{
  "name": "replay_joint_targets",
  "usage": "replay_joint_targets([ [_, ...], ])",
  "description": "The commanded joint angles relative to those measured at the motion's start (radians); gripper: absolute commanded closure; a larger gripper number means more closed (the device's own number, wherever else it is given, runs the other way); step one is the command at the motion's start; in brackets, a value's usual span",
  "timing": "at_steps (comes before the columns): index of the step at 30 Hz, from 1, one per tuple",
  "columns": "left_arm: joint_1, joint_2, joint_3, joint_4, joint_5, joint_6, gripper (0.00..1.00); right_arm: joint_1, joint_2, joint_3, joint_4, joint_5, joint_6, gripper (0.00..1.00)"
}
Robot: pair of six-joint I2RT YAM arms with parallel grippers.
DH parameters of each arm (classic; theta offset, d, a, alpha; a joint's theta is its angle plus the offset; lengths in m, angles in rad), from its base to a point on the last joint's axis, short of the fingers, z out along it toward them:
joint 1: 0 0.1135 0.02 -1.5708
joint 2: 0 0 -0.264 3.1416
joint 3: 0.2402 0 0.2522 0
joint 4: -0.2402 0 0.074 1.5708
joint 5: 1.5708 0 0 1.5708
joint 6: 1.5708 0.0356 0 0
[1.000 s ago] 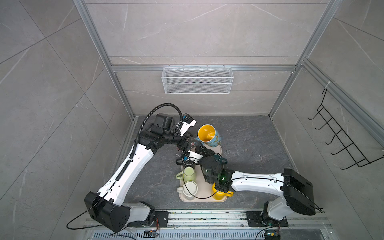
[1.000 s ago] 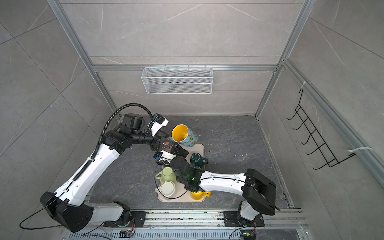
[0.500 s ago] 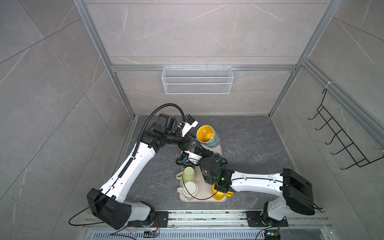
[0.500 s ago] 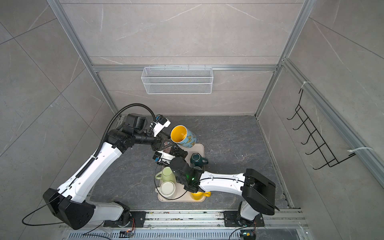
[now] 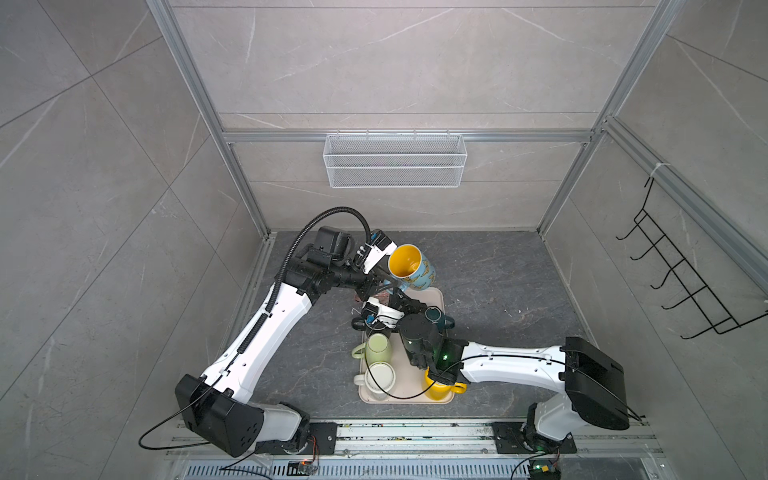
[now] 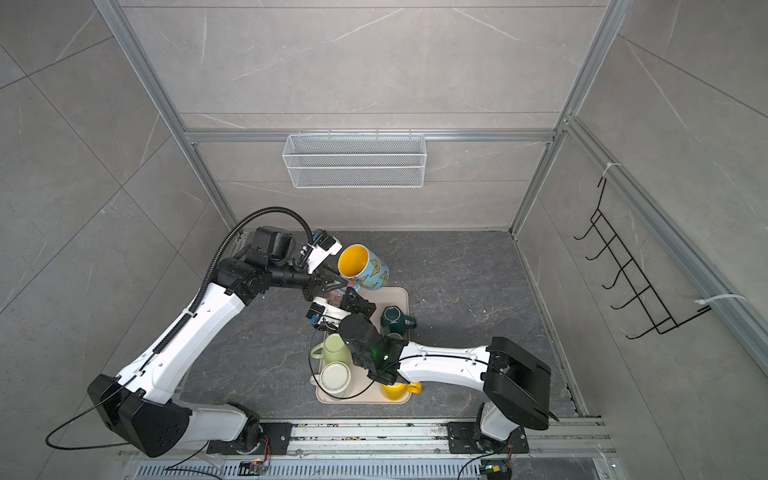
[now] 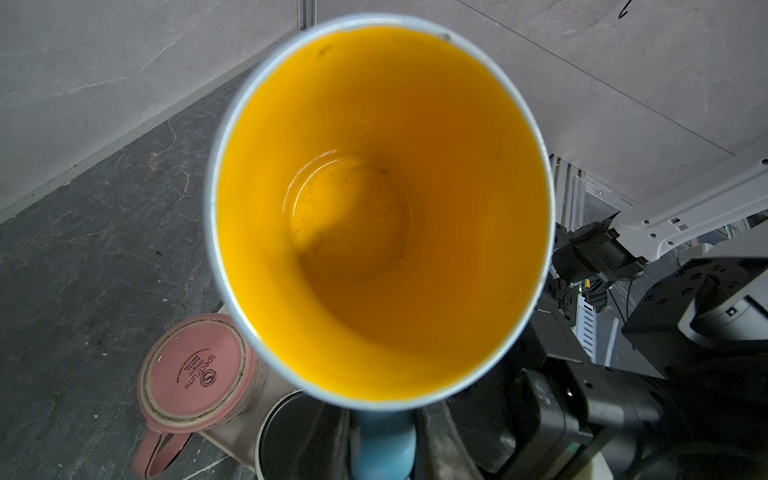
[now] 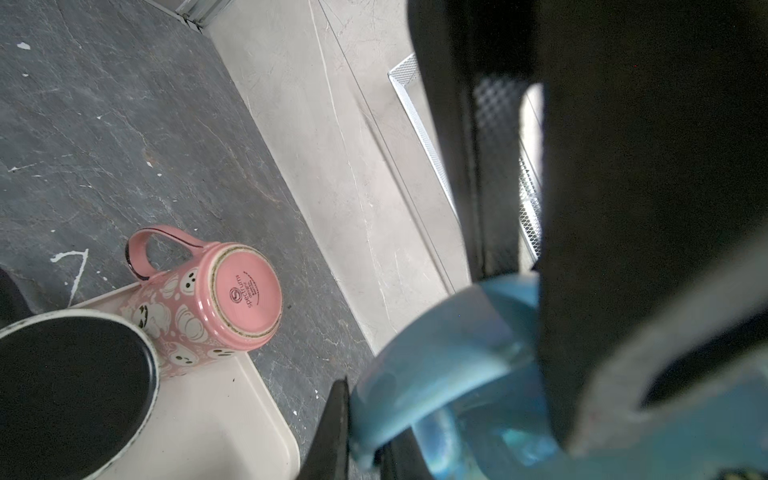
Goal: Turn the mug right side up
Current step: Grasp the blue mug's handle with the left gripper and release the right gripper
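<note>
**Two grips on one handle, crockery underneath**

The mug (image 5: 411,266) hangs in the air over the far end of the tray (image 5: 435,296). It is tilted, with its yellow mouth turned up and toward the left arm (image 5: 266,332). Both sets of jaws meet at its blue handle (image 7: 382,449). The right jaws are clenched on it. The left jaws look clamped on it too, though I cannot tell how firmly.

I judge that shared hold to be the main hazard. If the arms pull apart or twist out of step, the handle takes the strain and could slip or crack. If the right jaws let go before the left grip is sound, the mug may swing round its handle or drop.

Just below stand a pink mug (image 7: 195,370) and a black mug (image 8: 70,386), both in line for a hit. The tray is crowded, so setting down may nudge a neighbour off its edge.
</note>
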Motion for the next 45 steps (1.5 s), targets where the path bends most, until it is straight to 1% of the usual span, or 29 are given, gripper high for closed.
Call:
replay_joint_targets([
  [1, -0.013, 0.011, 0.020, -0.004, -0.009, -0.030, 1.00, 0.012, -0.026, 0.063, 0.131, 0.018, 0.010, 1.00],
  [6, -0.014, 0.001, 0.019, 0.030, -0.056, -0.062, 1.00, 0.011, -0.029, 0.062, 0.119, 0.043, 0.014, 1.00],
  [16, -0.014, -0.018, 0.016, 0.090, -0.124, -0.105, 1.00, 0.012, -0.049, 0.038, 0.114, 0.091, 0.022, 0.67],
  [21, -0.014, -0.023, 0.016, 0.115, -0.149, -0.119, 1.00, 0.011, -0.069, 0.027, 0.093, 0.111, 0.046, 0.59],
  [25, -0.014, -0.026, 0.014, 0.135, -0.176, -0.131, 1.00, 0.012, -0.081, 0.014, 0.091, 0.128, 0.051, 0.51],
  [31, -0.014, -0.027, 0.007, 0.170, -0.201, -0.151, 1.00, 0.012, -0.094, -0.003, 0.089, 0.151, 0.060, 0.46],
  [36, -0.013, -0.026, -0.002, 0.209, -0.271, -0.169, 1.00, 0.011, -0.115, -0.018, 0.073, 0.180, 0.079, 0.41],
  [40, -0.012, -0.014, 0.001, 0.239, -0.317, -0.180, 1.00, 0.012, -0.161, -0.040, 0.008, 0.194, 0.146, 0.40],
  [45, 0.002, 0.001, 0.008, 0.286, -0.364, -0.200, 1.00, 0.012, -0.224, -0.057, -0.118, 0.208, 0.285, 0.37],
])
